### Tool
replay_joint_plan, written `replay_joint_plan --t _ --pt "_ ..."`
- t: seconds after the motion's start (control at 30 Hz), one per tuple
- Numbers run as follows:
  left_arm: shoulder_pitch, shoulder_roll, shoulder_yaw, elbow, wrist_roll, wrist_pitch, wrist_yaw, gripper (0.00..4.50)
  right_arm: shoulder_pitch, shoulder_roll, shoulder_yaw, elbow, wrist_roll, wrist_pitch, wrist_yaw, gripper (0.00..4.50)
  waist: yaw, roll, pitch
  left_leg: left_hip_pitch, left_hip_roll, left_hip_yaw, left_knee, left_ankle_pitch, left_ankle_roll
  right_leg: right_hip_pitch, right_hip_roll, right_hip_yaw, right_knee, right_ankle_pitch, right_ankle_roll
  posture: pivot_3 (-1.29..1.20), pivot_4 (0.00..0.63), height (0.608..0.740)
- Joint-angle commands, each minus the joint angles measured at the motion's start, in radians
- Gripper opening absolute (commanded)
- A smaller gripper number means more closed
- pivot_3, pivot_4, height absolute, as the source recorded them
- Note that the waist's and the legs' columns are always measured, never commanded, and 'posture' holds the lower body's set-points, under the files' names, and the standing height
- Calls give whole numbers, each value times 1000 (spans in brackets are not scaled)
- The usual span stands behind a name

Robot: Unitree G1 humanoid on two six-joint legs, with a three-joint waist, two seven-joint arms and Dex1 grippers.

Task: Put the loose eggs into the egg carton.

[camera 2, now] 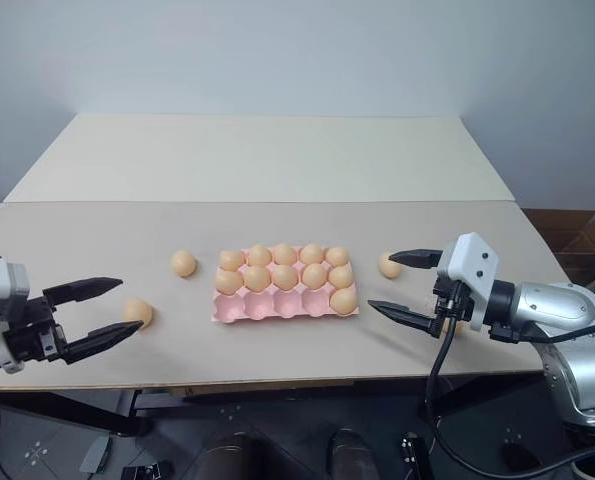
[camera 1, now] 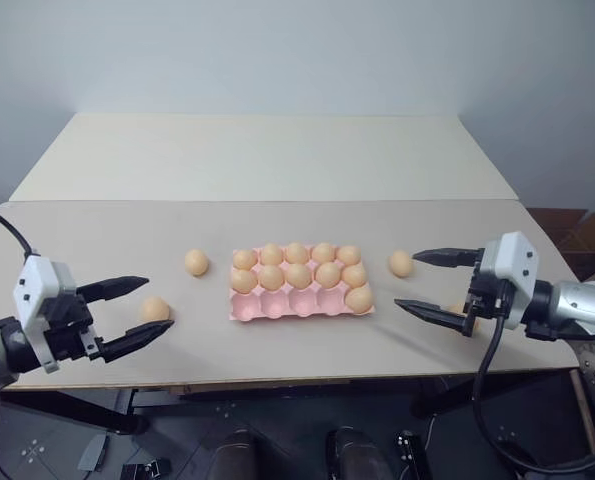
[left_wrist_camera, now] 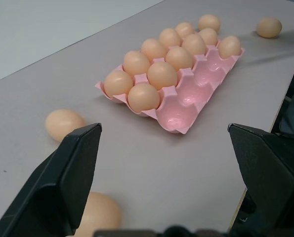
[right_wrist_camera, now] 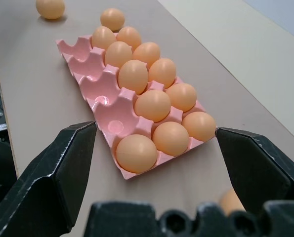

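Left eye view: egg carton (camera 1: 302, 305) (partly filled)

You see just a sliver of 1 loose egg (camera 1: 458, 308) behind the right hand (camera 1: 423, 281); in the right wrist view another loose egg is cut off by that hand's black body. In the left wrist view, the left hand's finger (left_wrist_camera: 63, 182) covers part of the nearest egg (left_wrist_camera: 100, 213). The tabletop (camera 1: 277, 350) hides its own near underside from you
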Motion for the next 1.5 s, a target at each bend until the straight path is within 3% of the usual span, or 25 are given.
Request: replay_joint_plan --t 0.03,0.27,0.43,0.77,0.87,1.07,1.27,1.5 --pt "-24 -2 24 -22 -20 5 35 4457 -16 -11 -20 -4 12 0 0 4500 0 0 0 0 0 0 0 0 0 0 0 0 0 0 0 0 150 740" --pt "-12 18 40 -58 -74 19 -8 4457 57 -97 -77 31 -38 52 -14 4500 2 0 0 0 0 0 0 0 0 0 0 0 0 0 0 0 150 740" --pt "-24 33 18 -71 -113 18 -68 4457 116 -188 -81 55 -90 224 -82 4500 2 0 0 0 0 0 0 0 0 0 0 0 0 0 0 0 150 740" --pt "-72 42 -37 -36 -84 1 -86 4457 51 -109 53 164 -196 396 -283 4500 -7 0 0 0 0 0 0 0 0 0 0 1 0 -1 1 0 150 740" --pt "-77 43 -38 -34 -76 -2 -91 4500 31 -93 82 221 -224 395 -300 3901 -7 0 0 -1 -1 1 0 0 0 -1 0 1 -1 0 0 0 150 740" --pt "-71 45 -19 -40 -74 -3 -91 4500 -5 -71 56 130 -202 410 -314 1965 -7 1 0 -1 0 0 0 0 0 -1 0 1 0 0 1 0 150 740" --pt "-70 40 -23 -47 -72 -5 -85 4500 -95 -16 108 -112 -116 462 -305 1965 -21 1 0 0 1 -1 0 0 0 -1 1 1 1 -2 6 0 150 740" --pt "-75 38 -32 -45 -67 -10 -80 4500 -212 115 319 -137 -156 447 -342 1965 -20 1 0 -2 0 -1 0 0 0 -1 0 0 0 1 1 0 150 740"
